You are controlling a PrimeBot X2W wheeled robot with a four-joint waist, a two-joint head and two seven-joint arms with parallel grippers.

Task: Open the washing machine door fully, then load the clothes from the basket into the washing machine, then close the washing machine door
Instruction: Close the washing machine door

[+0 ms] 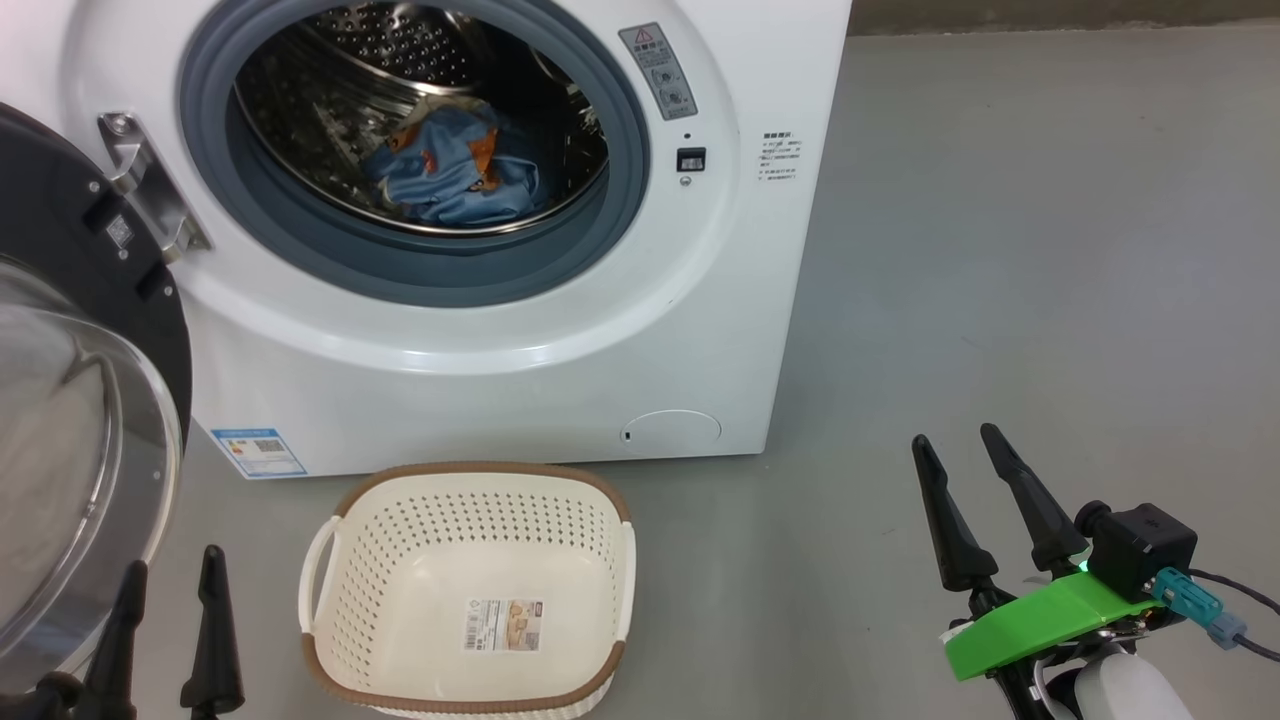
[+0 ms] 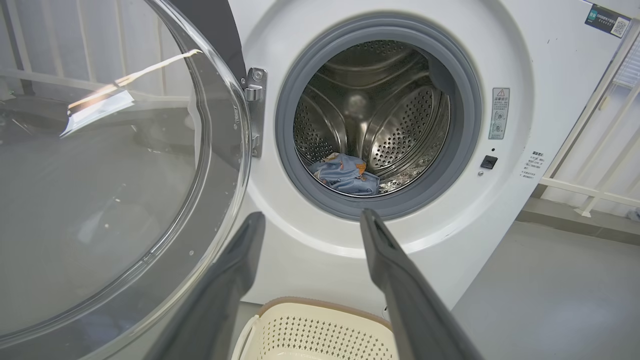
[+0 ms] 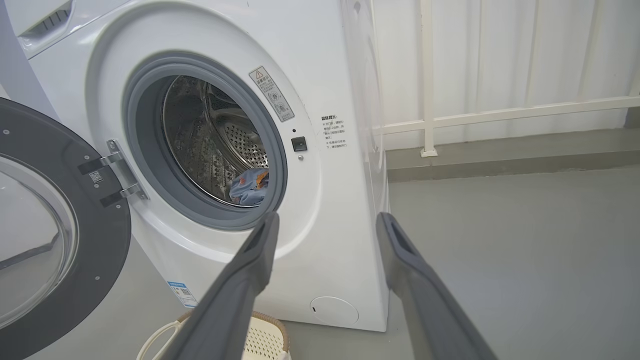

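The white washing machine (image 1: 480, 330) stands with its round black door (image 1: 70, 420) swung wide to the left, glass bowl facing out. Light blue clothes (image 1: 450, 170) with orange print lie in the steel drum, also seen as clothes (image 2: 345, 174) and clothes (image 3: 248, 186). The cream basket (image 1: 470, 590) sits on the floor before the machine with nothing in it but a label. My left gripper (image 1: 170, 565) is open at the lower left, beside the door's glass. My right gripper (image 1: 960, 440) is open at the lower right, well clear of the basket.
Grey floor (image 1: 1000, 250) stretches to the right of the machine. A white railing (image 3: 500, 115) runs along the wall behind. The door's hinge (image 1: 150, 190) sits at the opening's left edge. A round cap (image 1: 670, 430) is low on the machine's front.
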